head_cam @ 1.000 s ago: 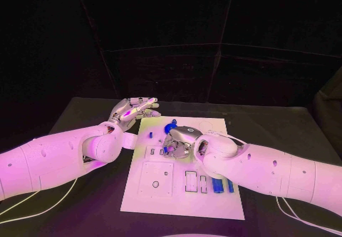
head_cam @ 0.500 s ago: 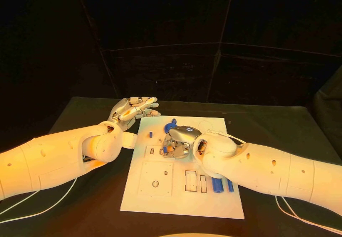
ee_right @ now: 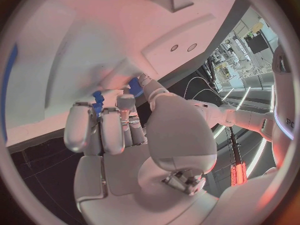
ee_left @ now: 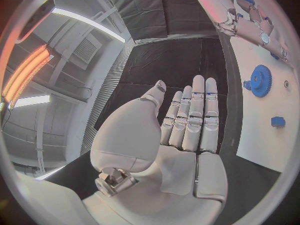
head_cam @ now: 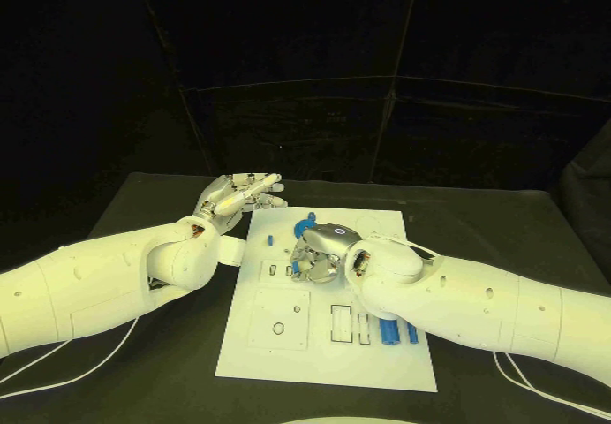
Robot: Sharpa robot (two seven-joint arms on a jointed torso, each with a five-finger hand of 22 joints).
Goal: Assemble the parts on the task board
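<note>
The white task board (head_cam: pixel 325 353) lies in the middle of the table. My right hand (head_cam: pixel 319 253) hovers low over its middle with fingers curled down. In the right wrist view the right hand (ee_right: pixel 119 135) pinches a small blue part (ee_right: pixel 97 103) at its fingertips, close to the board (ee_right: pixel 69 50). A blue gear (head_cam: pixel 305 226) lies just beyond this hand, partly hidden by it. My left hand (head_cam: pixel 237 198) is off the board's far left corner, flat, holding nothing; the left wrist view shows the left hand (ee_left: pixel 187 122), the gear (ee_left: pixel 260 80) and a small blue piece (ee_left: pixel 278 121).
Two blue bars (head_cam: pixel 388 331) lie in slots at the board's near right, beside empty rectangular slots (head_cam: pixel 342 323). A small blue piece (head_cam: pixel 270 238) stands near the board's left edge. White cables (head_cam: pixel 51 371) trail on the black table at the near left.
My right hand has not moved and covers about as much of the blue gear as before. The left hand has stayed where it was.
</note>
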